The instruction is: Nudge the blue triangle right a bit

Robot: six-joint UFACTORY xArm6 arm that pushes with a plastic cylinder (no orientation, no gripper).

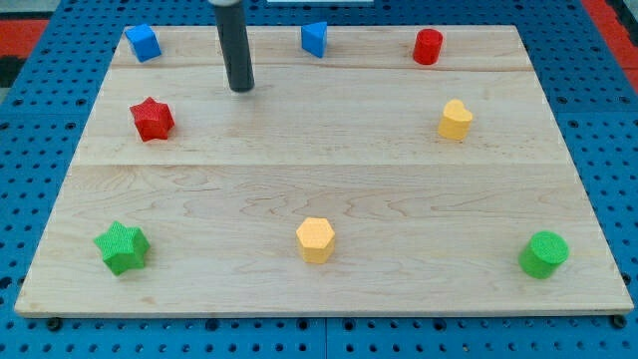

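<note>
The blue triangle (315, 39) sits near the board's top edge, a little left of centre. My tip (241, 89) touches the board below and to the left of it, well apart from it. The rod rises from the tip to the view's top. A blue cube (144, 43) lies at the top left, to the left of my tip. A red star (153, 119) lies lower left of my tip.
A red cylinder (428, 46) is at the top right and a yellow heart-like block (456, 120) below it. Along the bottom lie a green star (122, 247), a yellow hexagon (315, 240) and a green cylinder (544, 254). The wooden board (329, 179) rests on a blue pegboard.
</note>
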